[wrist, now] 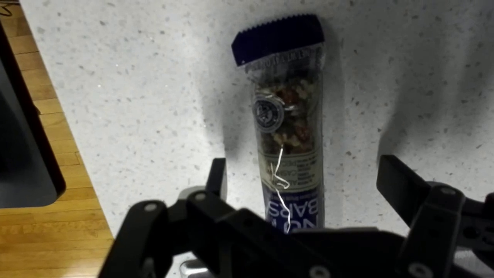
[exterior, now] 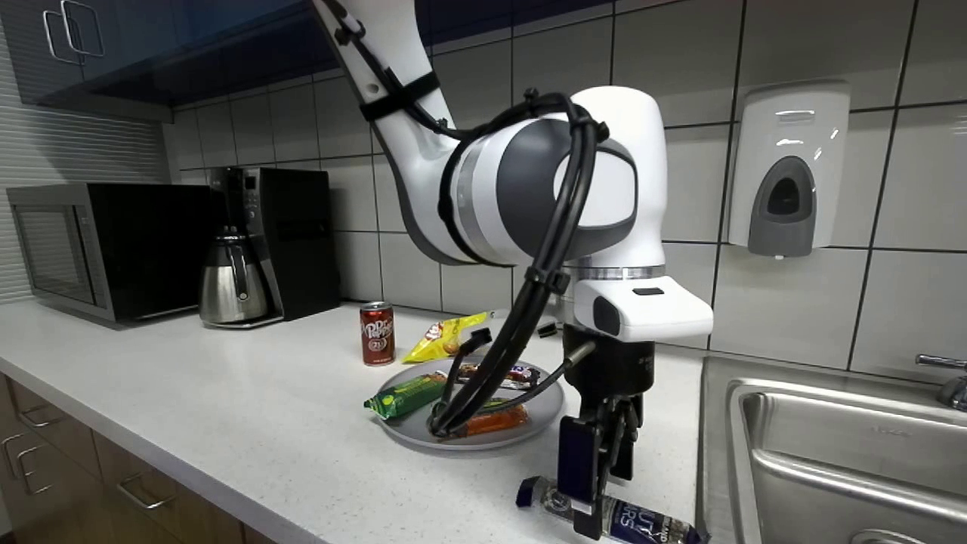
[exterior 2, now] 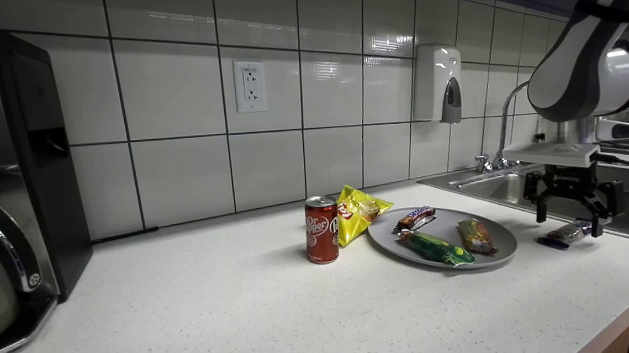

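White, speckled countertop (exterior 2: pixel 219 316) stretches beneath your arm (exterior: pixel 521 189), with a steel sink (exterior: pixel 846 431) set into it. Near that sink sits a round grey plate (exterior: pixel 548 423). Your gripper (wrist: pixel 302 177) points down between plate and sink, its fingers (wrist: pixel 401 189) spread wide. Beside the plate you have a yellow chip bag (exterior 2: pixel 357 213), and just beside that a red Dr Pepper can (exterior 2: pixel 321 230) standing upright. Three wrapped bars lie on the plate: a green bar (exterior 2: pixel 436 248), an orange bar (exterior: pixel 502 423) and a red-brown bar (exterior 2: pixel 416 219). Your nut bar (wrist: pixel 289 127), clear and navy, lies flat on the countertop between the fingers. In the wrist view its long axis runs nearly top to bottom, leaning slightly, and your fingers stand off its two long sides with a gap at each; the lettering reads upside down there. Both exterior views show it pointing from the plate side toward the sink. You can see its navy crimped tip (wrist: pixel 279 38) at the top of the wrist view, the end away from the sink.
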`<move>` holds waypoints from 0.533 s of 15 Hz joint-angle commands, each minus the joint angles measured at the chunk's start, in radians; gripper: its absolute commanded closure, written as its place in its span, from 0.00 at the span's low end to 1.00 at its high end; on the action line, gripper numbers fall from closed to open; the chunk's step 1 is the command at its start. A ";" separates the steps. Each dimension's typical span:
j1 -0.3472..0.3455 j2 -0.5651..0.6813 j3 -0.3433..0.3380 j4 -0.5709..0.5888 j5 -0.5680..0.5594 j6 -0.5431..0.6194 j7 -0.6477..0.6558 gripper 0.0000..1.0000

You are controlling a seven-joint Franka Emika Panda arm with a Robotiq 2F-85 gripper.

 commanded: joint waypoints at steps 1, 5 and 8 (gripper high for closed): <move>-0.019 -0.002 0.012 -0.015 0.037 0.035 -0.045 0.00; -0.017 0.007 0.011 -0.017 0.055 0.048 -0.052 0.42; -0.015 0.008 0.010 -0.016 0.062 0.064 -0.057 0.66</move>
